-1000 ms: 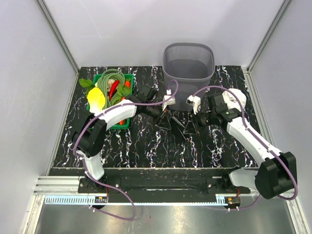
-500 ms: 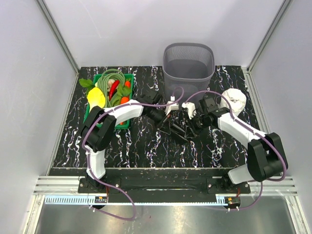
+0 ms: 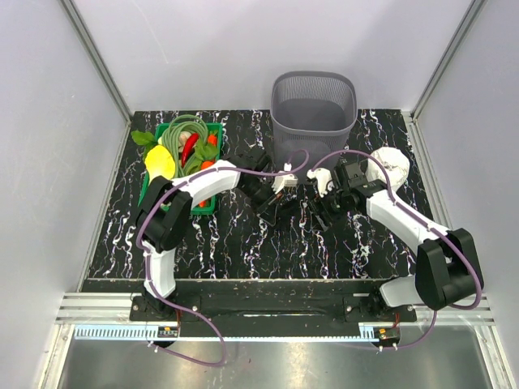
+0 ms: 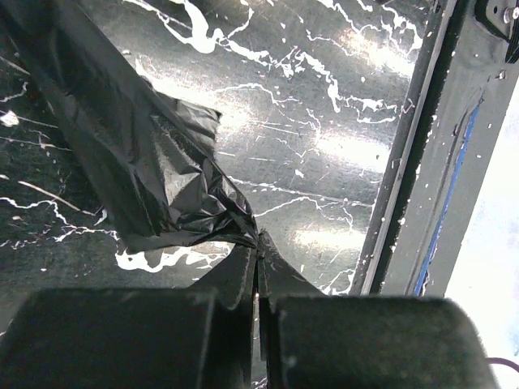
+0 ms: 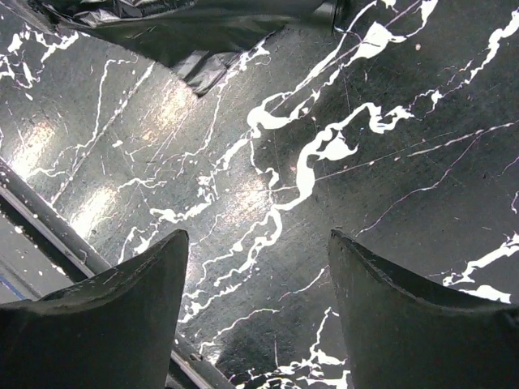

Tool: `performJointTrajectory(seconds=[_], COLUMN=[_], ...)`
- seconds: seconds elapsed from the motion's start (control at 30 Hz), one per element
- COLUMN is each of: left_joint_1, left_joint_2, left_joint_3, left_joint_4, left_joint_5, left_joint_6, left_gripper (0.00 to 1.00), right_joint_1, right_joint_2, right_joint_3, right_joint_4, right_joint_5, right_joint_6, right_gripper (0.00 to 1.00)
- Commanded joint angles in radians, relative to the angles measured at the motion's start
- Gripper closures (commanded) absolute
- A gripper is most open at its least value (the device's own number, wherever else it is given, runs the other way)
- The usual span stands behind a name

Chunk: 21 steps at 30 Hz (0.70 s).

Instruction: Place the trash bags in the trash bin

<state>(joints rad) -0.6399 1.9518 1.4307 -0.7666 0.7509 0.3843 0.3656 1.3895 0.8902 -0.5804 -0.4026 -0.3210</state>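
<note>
Trash bag (image 3: 296, 209): bunched tighter, frame centre, on table (image 3: 243, 243) below bin, not yet binned.
Left gripper (image 4: 259, 263): just clamped on bag corner.
Right gripper (image 5: 258, 275): just sprung wide, nothing between fingers.
Likely one-arm carry next.
Trash bin (image 3: 314, 113), top centre: no black film visible inside.
Green crate (image 3: 216, 127), upper left: vegetables.

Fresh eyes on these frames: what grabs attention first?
The tall grey mesh trash bin stands at the back centre of the marbled black table, with a green crate of bright vegetables at the left. In front of the bin both arms meet: the left fingers are pinched shut on a wrinkled black trash bag, while the right fingers stand open over bare tabletop.
</note>
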Motion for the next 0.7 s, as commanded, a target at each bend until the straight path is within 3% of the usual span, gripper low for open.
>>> performJointTrajectory(seconds=[0.0, 0.43, 0.67], left_joint_1=[-0.006, -0.075, -0.116], left_joint_2=[-0.048, -0.166, -0.212], left_joint_3=[0.095, 0.163, 0.253], left_joint_4=[-0.118, -0.201, -0.198], left_joint_5=[-0.024, 0.054, 0.036], left_joint_6=[0.062, 0.082, 0.013], left_gripper=[1.00, 1.00, 1.00], right_joint_1=[-0.002, -0.002, -0.004], right_joint_2=[-0.015, 0.025, 0.025], right_joint_3=[0.052, 0.035, 0.056], right_joint_4=[-0.032, -0.042, -0.073], right_joint_5=[-0.013, 0.027, 0.056], right_joint_6=[0.013, -0.021, -0.024], right_gripper=[0.25, 0.26, 0.25])
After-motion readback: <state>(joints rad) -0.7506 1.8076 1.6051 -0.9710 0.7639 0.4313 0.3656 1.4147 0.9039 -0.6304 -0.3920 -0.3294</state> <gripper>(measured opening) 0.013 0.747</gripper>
